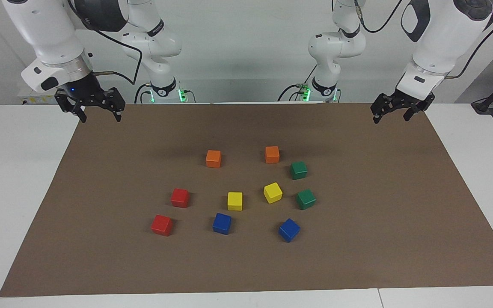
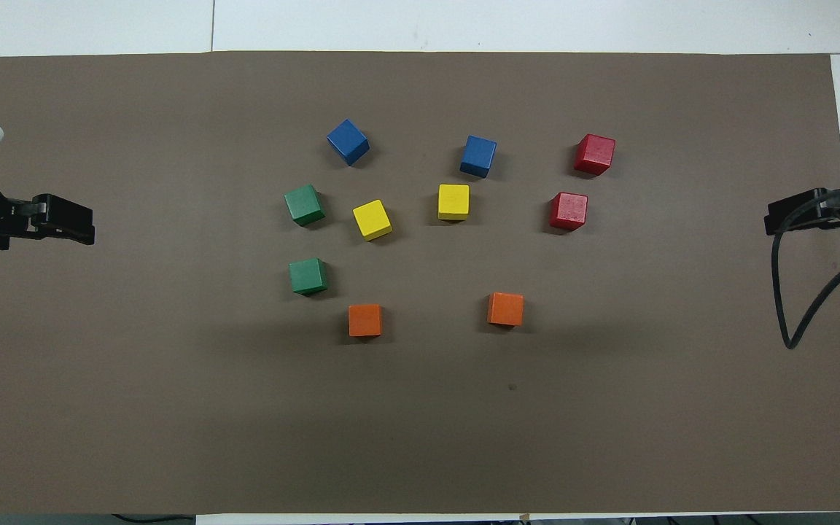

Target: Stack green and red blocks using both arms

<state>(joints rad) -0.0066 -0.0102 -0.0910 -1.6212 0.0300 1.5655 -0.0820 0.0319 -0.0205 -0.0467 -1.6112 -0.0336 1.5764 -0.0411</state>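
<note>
Two green blocks lie on the brown mat toward the left arm's end, one [image 1: 298,170] [image 2: 308,276] nearer the robots than the other [image 1: 305,199] [image 2: 304,204]. Two red blocks lie toward the right arm's end, one [image 1: 180,197] [image 2: 568,211] nearer the robots than the other [image 1: 161,225] [image 2: 594,154]. All stand apart, none stacked. My left gripper [image 1: 391,116] [image 2: 74,222] hangs open and empty over the mat's edge at its own end. My right gripper [image 1: 100,116] [image 2: 784,217] hangs open and empty over the mat's edge at the right arm's end.
Between the green and red blocks sit two yellow cubes [image 1: 235,201] [image 1: 272,192]. Two orange cubes [image 1: 213,158] [image 1: 272,154] lie nearer the robots, two blue cubes [image 1: 221,223] [image 1: 289,229] farther. The brown mat [image 1: 379,239] covers most of the white table [image 1: 11,179].
</note>
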